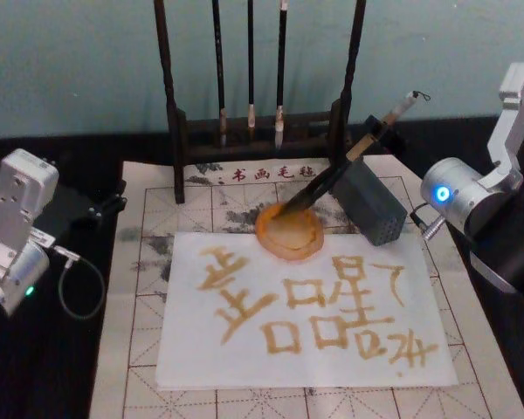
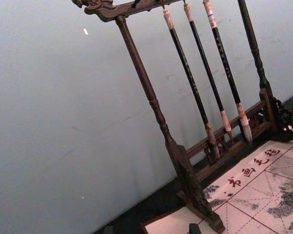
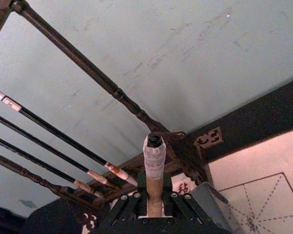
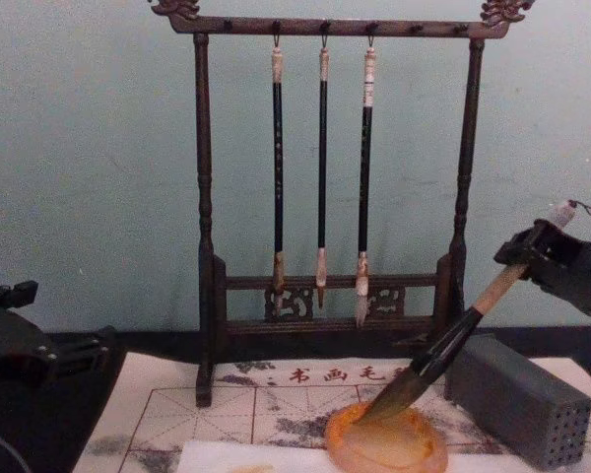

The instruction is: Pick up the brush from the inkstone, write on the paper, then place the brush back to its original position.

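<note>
The brush (image 1: pixel 332 179) leans with its dark tuft in the round amber inkstone (image 1: pixel 290 234) and its handle rising to the back right. My right gripper (image 1: pixel 373 138) is shut on the tan upper handle, just below the white end cap. From the chest, the brush (image 4: pixel 453 345) slants up from the inkstone (image 4: pixel 389 443) to the right gripper (image 4: pixel 527 258). In the right wrist view the handle (image 3: pixel 154 161) sits clamped between the jaws. The white paper (image 1: pixel 244 349) in front of the inkstone bears several amber characters. My left gripper (image 1: pixel 113 202) is parked at the far left, off the mat.
A dark wooden rack (image 1: pixel 179 131) with three thin hanging brushes (image 4: pixel 322 168) stands behind the inkstone. A grey block with small holes (image 1: pixel 371 205) lies just right of the inkstone, under the brush handle. A gridded felt mat (image 1: pixel 140 288) lies under the paper.
</note>
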`<state>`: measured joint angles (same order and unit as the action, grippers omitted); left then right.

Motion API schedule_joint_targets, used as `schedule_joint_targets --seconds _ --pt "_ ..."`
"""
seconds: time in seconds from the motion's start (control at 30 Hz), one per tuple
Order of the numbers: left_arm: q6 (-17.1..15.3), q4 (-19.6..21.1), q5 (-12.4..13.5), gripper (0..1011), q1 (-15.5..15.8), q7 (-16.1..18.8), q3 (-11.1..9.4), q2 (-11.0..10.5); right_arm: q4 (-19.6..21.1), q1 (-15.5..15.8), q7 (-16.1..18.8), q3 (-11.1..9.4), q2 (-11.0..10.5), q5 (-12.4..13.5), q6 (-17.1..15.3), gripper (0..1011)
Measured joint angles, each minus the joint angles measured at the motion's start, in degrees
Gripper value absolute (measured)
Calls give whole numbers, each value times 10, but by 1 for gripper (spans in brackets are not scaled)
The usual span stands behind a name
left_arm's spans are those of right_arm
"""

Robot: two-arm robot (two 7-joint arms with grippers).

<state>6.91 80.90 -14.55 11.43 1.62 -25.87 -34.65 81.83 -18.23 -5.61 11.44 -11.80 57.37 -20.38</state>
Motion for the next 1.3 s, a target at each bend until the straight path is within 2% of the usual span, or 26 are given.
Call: schedule_joint_targets --seconds 0.6,1.07,1.3 --pt "0 0 0 1001 0 0 0 0 19 15 -17 10 -18 38 -6 202" --pt "0 0 0 1001 0 0 0 0 19 16 -31 23 -29 53 -1 202" --pt "0 0 0 1001 0 0 0 0 19 16 -31 23 -29 53 -1 202"
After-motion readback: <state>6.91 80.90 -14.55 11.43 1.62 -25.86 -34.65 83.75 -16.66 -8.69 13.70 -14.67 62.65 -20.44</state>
